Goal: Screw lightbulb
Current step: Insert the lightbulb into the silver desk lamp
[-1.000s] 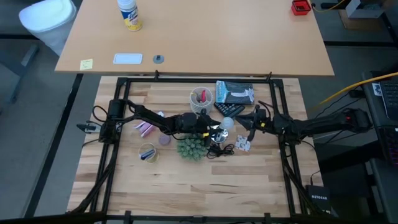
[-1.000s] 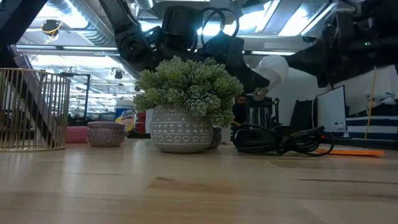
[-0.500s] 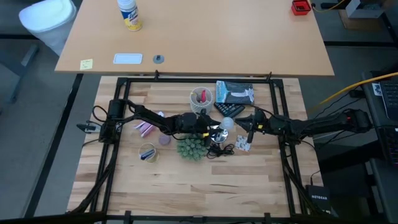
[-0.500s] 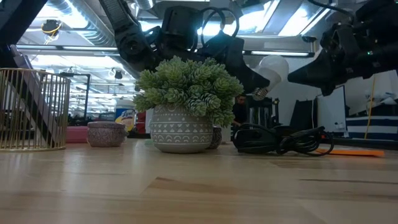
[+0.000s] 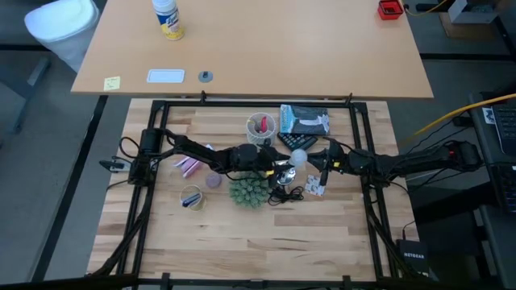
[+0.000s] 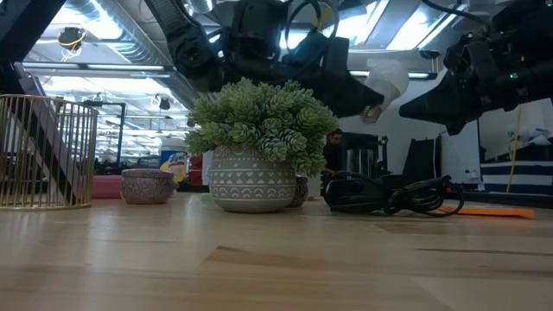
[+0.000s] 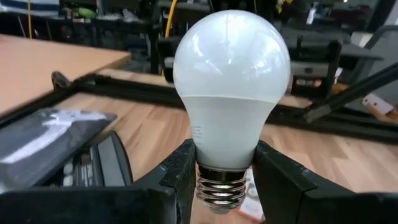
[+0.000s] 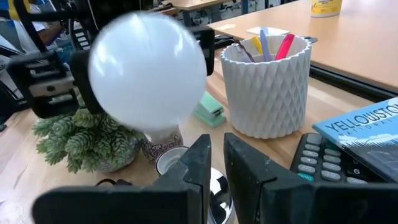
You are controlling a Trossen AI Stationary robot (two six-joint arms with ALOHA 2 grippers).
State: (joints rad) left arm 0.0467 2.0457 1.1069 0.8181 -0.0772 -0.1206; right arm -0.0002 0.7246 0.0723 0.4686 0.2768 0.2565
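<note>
The lightbulb (image 7: 230,93) is white and rounded with a grey screw base (image 7: 219,190). It is held in my left gripper (image 7: 225,155) above the middle of the table (image 5: 299,157), and in the low view it (image 6: 386,79) is high over the black cord (image 6: 389,194). The shiny silver socket dish (image 5: 282,174) lies on the table below it. My right gripper (image 8: 217,162) is shut and empty, just right of the bulb (image 5: 317,161), pointing at it. A green spiky plant in a white pot (image 6: 259,147) stands near the socket. My left gripper pinches the bulb's white neck (image 7: 206,149), just above the screw base, between its two fingers. The fingers come from the table's left, about level. The bulb is lifted clear, its round end up and toward the right arm and its base (image 6: 372,111) pointing down.
A white ribbed pen cup (image 5: 260,127), a calculator (image 5: 295,142) and a blue book (image 5: 305,119) stand behind the bulb. A gold wire basket (image 6: 43,151), a small pink tin (image 6: 147,186) and a tape roll (image 5: 192,197) are on the left. Bare wood lies toward the near edge.
My left gripper has raised the bulb and carried it a little toward the table's right and far edges; the bulb stays in the hold. My right gripper has moved down, then kept still.
</note>
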